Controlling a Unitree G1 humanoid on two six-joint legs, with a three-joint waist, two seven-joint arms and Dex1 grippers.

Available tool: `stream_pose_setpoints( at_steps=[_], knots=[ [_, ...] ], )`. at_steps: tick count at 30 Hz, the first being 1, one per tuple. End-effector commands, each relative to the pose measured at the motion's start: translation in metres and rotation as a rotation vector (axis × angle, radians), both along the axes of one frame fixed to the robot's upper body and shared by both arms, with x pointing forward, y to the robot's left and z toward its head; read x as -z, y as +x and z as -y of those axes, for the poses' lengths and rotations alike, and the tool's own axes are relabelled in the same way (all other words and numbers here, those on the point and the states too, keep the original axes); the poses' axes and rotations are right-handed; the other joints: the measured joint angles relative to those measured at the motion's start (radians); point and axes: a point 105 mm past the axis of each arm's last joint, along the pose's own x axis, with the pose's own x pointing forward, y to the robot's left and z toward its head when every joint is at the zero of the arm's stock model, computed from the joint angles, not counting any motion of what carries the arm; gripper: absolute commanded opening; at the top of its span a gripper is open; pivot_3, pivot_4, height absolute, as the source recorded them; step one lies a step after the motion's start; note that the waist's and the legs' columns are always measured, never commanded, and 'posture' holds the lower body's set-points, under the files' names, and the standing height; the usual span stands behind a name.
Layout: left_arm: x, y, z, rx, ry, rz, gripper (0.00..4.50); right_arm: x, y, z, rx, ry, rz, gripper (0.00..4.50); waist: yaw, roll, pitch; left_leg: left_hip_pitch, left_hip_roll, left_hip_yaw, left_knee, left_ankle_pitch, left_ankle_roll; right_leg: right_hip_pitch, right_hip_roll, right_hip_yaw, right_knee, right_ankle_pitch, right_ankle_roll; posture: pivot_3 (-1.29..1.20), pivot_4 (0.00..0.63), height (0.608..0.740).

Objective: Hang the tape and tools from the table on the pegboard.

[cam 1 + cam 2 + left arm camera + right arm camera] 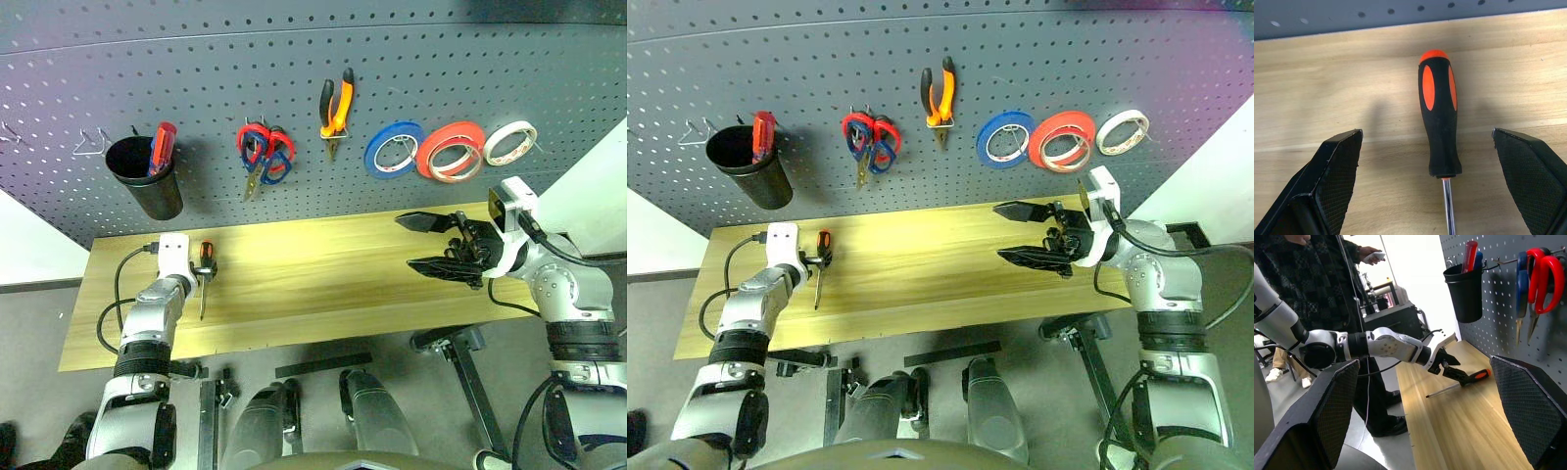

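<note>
The slim screwdriver (1439, 122) lies flat on the table (323, 274), near its left end. Its rounded, moulded handle is black with orange oval insets and an orange cap, and a thin bright steel shaft runs from it toward the table's front edge. The tabletop is pale yellow wood with fine straight grain.

The left gripper (1432, 183) is low over the handle, its two black fingers spread wide, one on each side of the handle and clear of it. The finger pads (1339, 171) are flat, wedge-shaped and finely cross-hatched.

Behind the table stands the pegboard (294, 59), a dark grey sheet-metal panel punched with regular rows of small holes. On it hang the pliers (336, 110), orange-and-black handles up and jaws pointing down; beside them to the left, the dark-blue-handled scissors (277, 164) hang together with red-handled scissors (253, 147). To the right of the pliers three rings of tape hang in a row: a blue roll (393, 149), the red-orange tape (451, 150) and a white roll (509, 143). Farther left, a tapered black cup (147, 176) on the board holds a red-handled tool (162, 147).

The right gripper (431, 243) hovers above the table's right end, pointing leftward with fingers apart and nothing between them.

In the right wrist view, a person (1317, 279) in a dark checked garment stands beyond the table's end.
</note>
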Motion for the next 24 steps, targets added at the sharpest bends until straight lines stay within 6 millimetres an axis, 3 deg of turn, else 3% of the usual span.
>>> stream_pose_setpoints(
  at_steps=[1, 16, 19, 24],
  knots=[
    [-0.0094, 0.0108, -0.0003, 0.015, 0.018, 0.036, 4.44, -0.0087, -0.0047, 0.0019, -0.001, -0.005, 0.030, 4.50, 0.000, 0.000, 0.001, 0.000, 0.000, 0.000, 0.000, 0.000, 0.000, 0.000, 0.000, 0.000, 0.000, 0.000, 0.000, -0.29, 0.287, 0.740],
    [-0.0159, 0.0197, 0.0069, 0.036, -0.018, 0.063, 4.44, -0.0051, -0.0105, 0.0078, 0.029, -0.023, -0.018, 4.50, -0.002, -0.004, 0.060, -0.005, 0.001, 0.001, -0.001, 0.001, 0.005, -0.005, -0.001, 0.000, -0.001, 0.000, 0.000, -0.28, 0.364, 0.740],
    [-0.0154, 0.0196, 0.0060, 0.023, -0.020, 0.060, 3.86, -0.0054, -0.0105, 0.0083, 0.035, -0.021, -0.018, 4.50, -0.001, -0.003, 0.065, -0.005, 0.000, 0.001, -0.001, 0.001, 0.005, -0.005, -0.001, 0.000, -0.001, 0.000, 0.000, -0.29, 0.362, 0.740],
    [-0.0114, 0.0173, 0.0033, -0.016, -0.024, 0.029, 2.20, -0.0067, -0.0105, 0.0104, 0.043, -0.023, -0.011, 4.50, -0.002, -0.004, 0.067, -0.005, 0.001, 0.002, -0.001, 0.000, 0.005, -0.005, -0.001, 0.000, -0.001, 0.000, 0.000, -0.29, 0.357, 0.740]
  ],
)
